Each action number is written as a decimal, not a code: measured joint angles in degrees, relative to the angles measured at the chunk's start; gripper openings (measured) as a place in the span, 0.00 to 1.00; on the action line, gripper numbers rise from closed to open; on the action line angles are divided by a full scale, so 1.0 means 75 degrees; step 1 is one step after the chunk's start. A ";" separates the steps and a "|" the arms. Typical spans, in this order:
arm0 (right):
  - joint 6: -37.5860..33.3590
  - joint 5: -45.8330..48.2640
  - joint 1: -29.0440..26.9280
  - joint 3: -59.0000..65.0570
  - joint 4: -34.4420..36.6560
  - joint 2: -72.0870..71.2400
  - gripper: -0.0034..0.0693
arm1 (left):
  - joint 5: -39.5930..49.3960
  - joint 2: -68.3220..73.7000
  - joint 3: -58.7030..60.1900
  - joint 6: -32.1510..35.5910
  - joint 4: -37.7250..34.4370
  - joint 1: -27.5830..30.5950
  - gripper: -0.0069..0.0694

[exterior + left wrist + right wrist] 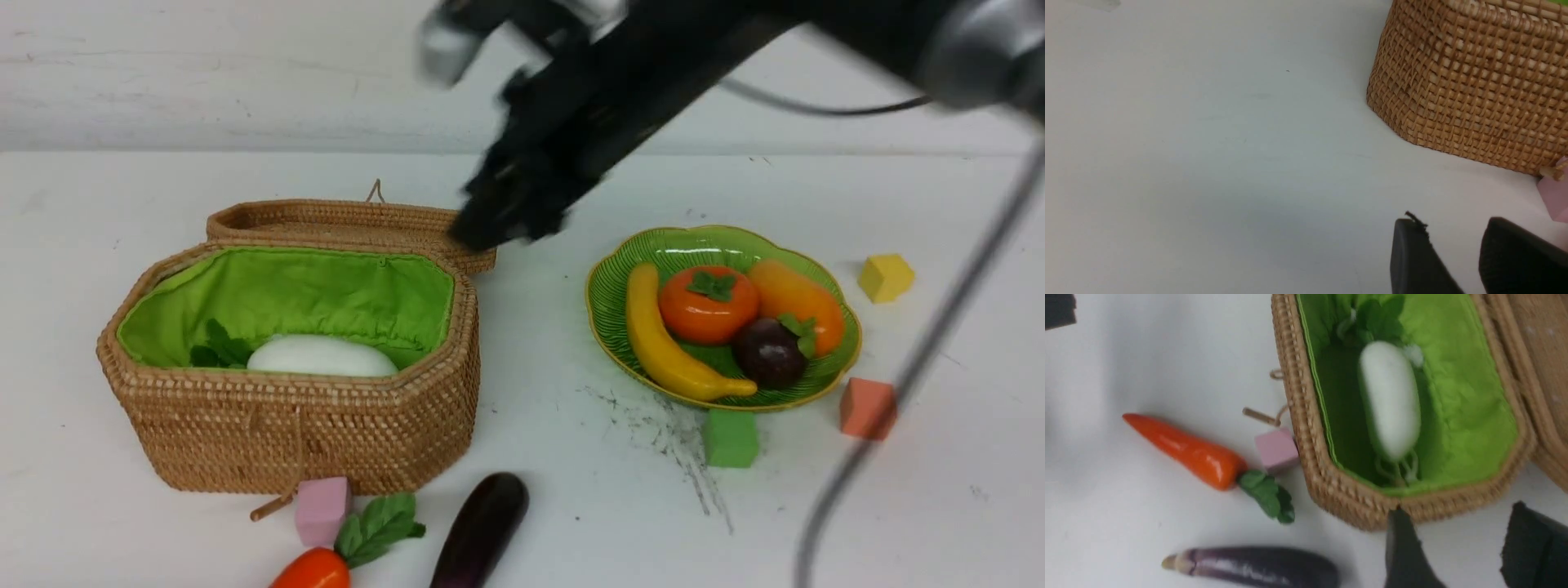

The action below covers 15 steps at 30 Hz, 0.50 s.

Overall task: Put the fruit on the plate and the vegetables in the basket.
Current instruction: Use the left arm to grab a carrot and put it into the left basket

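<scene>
Now holding nothing in the right gripper (1457, 516), jaws partly apart, near the end of the basket (286, 441). Same with the left gripper (1451, 228): empty, jaws partly apart, low beside the basket wall. Seeing the radish (322, 357) inside the basket, the carrot (1188, 451) and eggplant (482, 531) on the table (555, 457) just before it. Seeing banana (665, 351), persimmon (709, 306), mango (796, 302) and mangosteen (769, 353) together on the plate (608, 302).
</scene>
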 joint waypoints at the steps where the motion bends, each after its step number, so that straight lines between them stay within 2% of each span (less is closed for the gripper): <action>1: 0.0259 0.0157 -0.0261 -0.0009 -0.0018 -0.0273 0.41 | 0.0000 0.0000 0.0000 0.0000 0.0000 0.0000 0.40; 2: 0.0259 0.0157 -0.0261 -0.0009 -0.0018 -0.0273 0.41 | 0.0000 0.0000 0.0000 0.0000 0.0000 0.0000 0.40; 4: 0.1216 0.0289 -0.0682 -0.0017 -0.0061 -0.0687 0.27 | 0.0000 0.0000 0.0000 0.0000 0.0000 0.0000 0.40; 8: 0.2859 0.0342 -0.1068 -0.0017 -0.0725 -0.1241 0.08 | 0.0000 0.0000 0.0000 0.0000 0.0000 0.0000 0.40; 10: 0.3304 0.0364 -0.1150 -0.0002 -0.1212 -0.1570 0.04 | 0.0000 0.0000 0.0000 0.0000 0.0000 0.0000 0.40; 13: 0.3836 0.0359 -0.1170 0.0371 -0.1940 -0.2265 0.04 | 0.0000 0.0000 0.0000 0.0000 0.0000 0.0000 0.40; 15: 0.4166 0.0367 -0.1170 0.1133 -0.2309 -0.3106 0.04 | 0.0000 0.0000 0.0000 0.0000 0.0000 0.0000 0.40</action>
